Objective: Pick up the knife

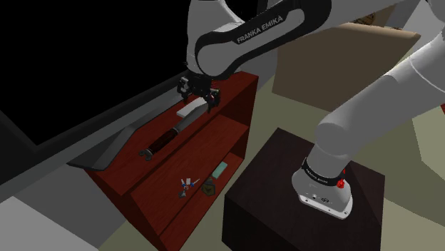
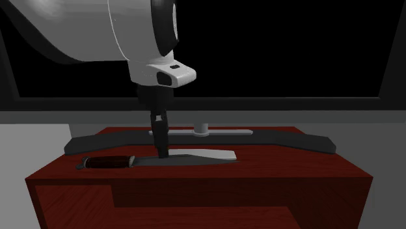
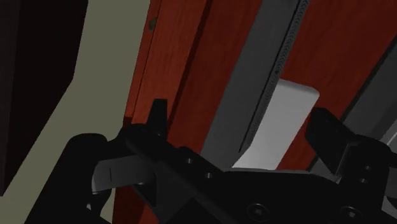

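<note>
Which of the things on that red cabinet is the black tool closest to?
The knife, lying on top: the tool is right over its dark grey blade. The three small items lie lower down, farther off.

You're looking into a room of a home, dark red wooden shelf unit (image 1: 235, 128), small trinkets (image 1: 187, 186) on its lower shelf, pale floor (image 1: 267, 107), tan box (image 1: 321, 78) far right, grey window-like frame (image 2: 293, 102) edging a black area.
</note>
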Action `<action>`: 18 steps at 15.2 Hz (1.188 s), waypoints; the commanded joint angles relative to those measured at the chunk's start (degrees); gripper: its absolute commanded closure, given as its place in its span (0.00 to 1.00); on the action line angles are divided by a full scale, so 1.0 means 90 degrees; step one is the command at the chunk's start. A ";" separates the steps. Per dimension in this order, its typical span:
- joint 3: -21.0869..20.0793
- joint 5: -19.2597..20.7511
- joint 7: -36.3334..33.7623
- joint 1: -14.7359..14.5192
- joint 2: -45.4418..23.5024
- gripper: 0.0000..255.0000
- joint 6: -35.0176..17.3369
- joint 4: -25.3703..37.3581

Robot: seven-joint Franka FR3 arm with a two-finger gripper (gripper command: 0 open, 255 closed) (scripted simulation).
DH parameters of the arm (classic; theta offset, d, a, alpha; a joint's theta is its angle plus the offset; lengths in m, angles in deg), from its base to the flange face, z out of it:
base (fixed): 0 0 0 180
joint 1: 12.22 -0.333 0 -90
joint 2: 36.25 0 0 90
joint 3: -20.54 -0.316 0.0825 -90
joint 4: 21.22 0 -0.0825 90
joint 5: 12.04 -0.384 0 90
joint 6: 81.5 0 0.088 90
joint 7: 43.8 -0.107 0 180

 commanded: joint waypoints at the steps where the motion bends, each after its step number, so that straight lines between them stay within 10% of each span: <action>1: -0.0469 0.0347 -0.1047 0.0397 -0.0628 0.00 -0.0415 0.0277; 12: -0.1128 0.1031 -0.1981 0.0964 -0.1468 0.00 -0.1291 0.0133; 13: -0.1133 0.1094 -0.2002 0.0997 -0.1536 1.00 -0.1297 0.0182; 18: -0.1243 0.1592 -0.2294 0.1191 -0.2058 1.00 -0.1132 0.0738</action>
